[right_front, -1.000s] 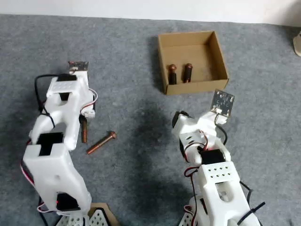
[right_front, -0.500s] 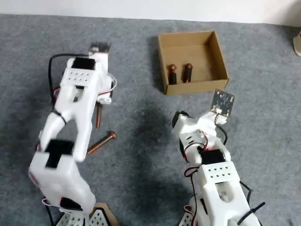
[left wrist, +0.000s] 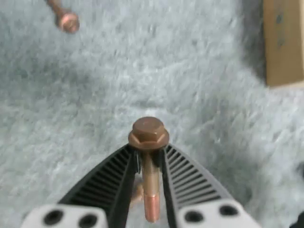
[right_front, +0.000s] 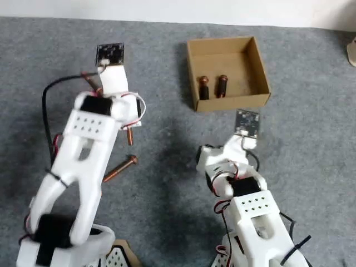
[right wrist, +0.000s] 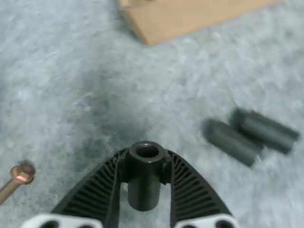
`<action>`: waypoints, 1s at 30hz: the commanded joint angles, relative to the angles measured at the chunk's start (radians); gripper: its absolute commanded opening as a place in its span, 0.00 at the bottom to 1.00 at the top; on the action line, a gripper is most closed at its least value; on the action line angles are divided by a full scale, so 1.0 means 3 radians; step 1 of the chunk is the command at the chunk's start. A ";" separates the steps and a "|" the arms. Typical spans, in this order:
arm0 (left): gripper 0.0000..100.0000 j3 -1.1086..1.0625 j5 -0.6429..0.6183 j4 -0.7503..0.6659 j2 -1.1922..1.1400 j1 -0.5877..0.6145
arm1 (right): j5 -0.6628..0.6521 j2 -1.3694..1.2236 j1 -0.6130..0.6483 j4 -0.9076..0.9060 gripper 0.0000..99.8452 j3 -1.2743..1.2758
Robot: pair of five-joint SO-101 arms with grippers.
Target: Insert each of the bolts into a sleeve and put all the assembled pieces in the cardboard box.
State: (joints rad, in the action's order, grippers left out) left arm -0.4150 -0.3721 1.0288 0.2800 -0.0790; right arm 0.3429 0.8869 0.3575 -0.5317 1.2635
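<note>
My left gripper [left wrist: 148, 154] is shut on a copper bolt [left wrist: 148, 134], gripping the shaft just under the hex head. From above, that bolt [right_front: 129, 135] hangs over the grey carpet, left of the cardboard box [right_front: 192, 72]. A second bolt [right_front: 119, 168] lies flat on the carpet below it. My right gripper [right wrist: 144, 159] is shut on a black sleeve [right wrist: 144, 175] with its bore facing outward. Two more sleeves [right wrist: 230, 141] [right wrist: 266, 130] lie side by side on the carpet beyond it. Two assembled pieces [right_front: 204, 87] [right_front: 222, 85] stand inside the box.
The box's near wall [right wrist: 190, 16] lies ahead of the right gripper, and its corner [left wrist: 282, 42] shows beside the left one. A beige object [right_front: 351, 51] sits at the far right edge. The loose bolt's head [right wrist: 19, 175] lies off to one side of the right gripper.
The left arm has carried its bolt away from its base and rightward, closer to the box. The right arm has shifted slightly to the left.
</note>
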 commanded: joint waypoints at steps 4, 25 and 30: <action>0.01 -0.0939 -0.0056 -0.1355 0.0734 -0.0064 | -0.0639 0.0432 0.0018 0.1849 0.01 0.0744; 0.01 -0.1383 -0.0056 -0.2414 0.1603 -0.0770 | -0.1539 0.0795 0.0494 0.2974 0.01 0.1629; 0.01 -0.1450 -0.0061 -0.2414 0.1915 -0.0913 | -0.1539 0.0795 0.0494 0.2974 0.01 0.1629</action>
State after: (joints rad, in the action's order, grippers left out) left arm -0.8447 -0.3828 0.3322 0.7756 -0.3230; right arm -0.1036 1.1017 0.4956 0.3245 1.6640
